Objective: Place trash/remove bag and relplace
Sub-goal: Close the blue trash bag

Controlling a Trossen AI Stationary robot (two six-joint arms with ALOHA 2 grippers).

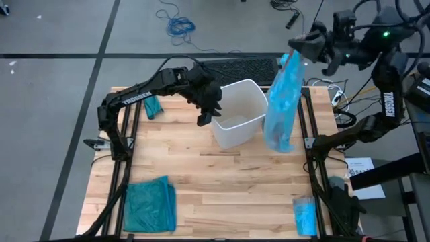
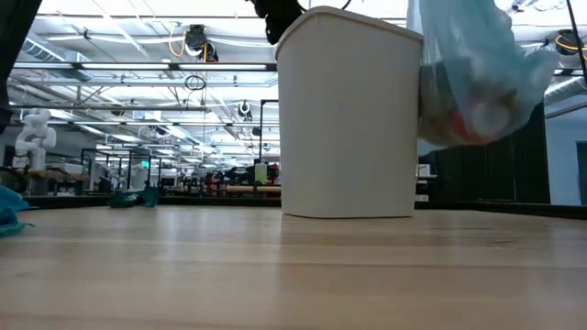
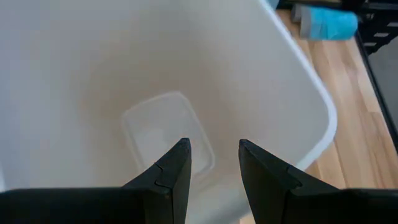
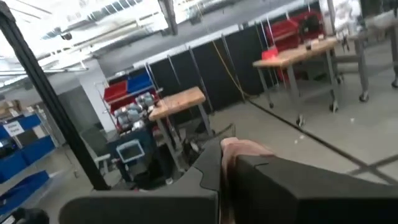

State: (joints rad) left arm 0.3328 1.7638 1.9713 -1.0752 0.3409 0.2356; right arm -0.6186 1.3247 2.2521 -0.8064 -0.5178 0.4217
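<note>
The white bin point(image 1: 236, 113) stands upright on the wooden table point(image 1: 222, 181), far of centre. My left gripper point(image 1: 207, 113) is open over the bin's left rim point(image 2: 292, 26), looking down into the bin point(image 3: 155, 124) with nothing between its fingers. High at the far right, my right gripper point(image 1: 300, 48) is shut on the pale blue bag point(image 1: 282, 101). The bag hangs beside the bin's right wall point(image 2: 477, 82). Through the plastic, trash point(image 2: 477, 121) shows as red and whitish shapes. My right gripper pinches the bag's gathered top end point(image 1: 291, 59) between its two shut fingers point(image 4: 214, 165), which lie about level. How many layers it has I cannot tell. The bag hangs below the fingers, its full lower end point(image 2: 463, 137) clear of the table next to the bin.
A darker teal-green bag point(image 1: 149, 205) lies at the near left corner. A small folded blue packet point(image 1: 304, 216) lies at the near right. A small teal item point(image 1: 153, 106) sits under the left arm, and a keyboard point(image 1: 245, 67) sits beyond the far edge. The middle boards are bare.
</note>
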